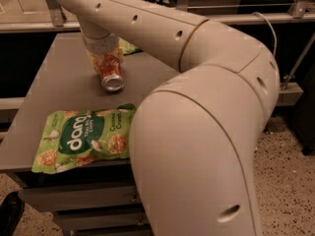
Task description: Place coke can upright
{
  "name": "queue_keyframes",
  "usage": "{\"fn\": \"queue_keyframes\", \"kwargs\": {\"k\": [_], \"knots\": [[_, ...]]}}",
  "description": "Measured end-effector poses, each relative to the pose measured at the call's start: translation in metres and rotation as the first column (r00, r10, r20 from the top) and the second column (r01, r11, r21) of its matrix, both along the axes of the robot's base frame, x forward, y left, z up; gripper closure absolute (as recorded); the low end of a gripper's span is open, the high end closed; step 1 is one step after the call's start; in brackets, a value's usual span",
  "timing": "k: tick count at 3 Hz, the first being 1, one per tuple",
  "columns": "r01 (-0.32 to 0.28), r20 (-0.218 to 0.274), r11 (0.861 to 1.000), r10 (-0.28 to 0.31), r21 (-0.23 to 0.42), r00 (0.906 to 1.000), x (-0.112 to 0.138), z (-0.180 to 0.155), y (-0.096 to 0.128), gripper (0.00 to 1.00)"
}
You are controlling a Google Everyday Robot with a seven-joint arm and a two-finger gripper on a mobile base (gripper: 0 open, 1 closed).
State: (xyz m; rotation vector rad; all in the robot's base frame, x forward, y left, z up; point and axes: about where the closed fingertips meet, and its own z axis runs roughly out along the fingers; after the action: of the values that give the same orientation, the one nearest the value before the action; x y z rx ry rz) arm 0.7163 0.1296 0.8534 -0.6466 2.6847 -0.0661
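1. The small red-orange cylindrical metal coke can (109, 72) is on its side at the far part of the table. Its silver end faces forward, toward the camera, close to the surface; whether it touches cannot be told.
2. The gripper (105, 59) is clamped around the can's far half, a pale finger on either side, likely so the can may be swung vertical before release.
3. The flat grey table (54, 82) offers standing room around it.
4. The flat green foil snack bag (83, 139) lies well apart, at the near edge.
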Motion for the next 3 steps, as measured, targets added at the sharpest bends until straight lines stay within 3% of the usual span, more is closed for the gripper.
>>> {"fn": "queue_keyframes", "kwargs": {"k": [1,2,3], "knots": [[-0.174,0.128,0.978,0.159,0.114,0.9789,0.007,0.023,0.003,1.00],[-0.365,0.299,0.897,0.287,0.251,0.9101,0.012,0.048,-0.003,1.00],[-0.465,0.426,0.798,0.294,0.383,0.8556,0.014,0.071,-0.009,1.00]]}}
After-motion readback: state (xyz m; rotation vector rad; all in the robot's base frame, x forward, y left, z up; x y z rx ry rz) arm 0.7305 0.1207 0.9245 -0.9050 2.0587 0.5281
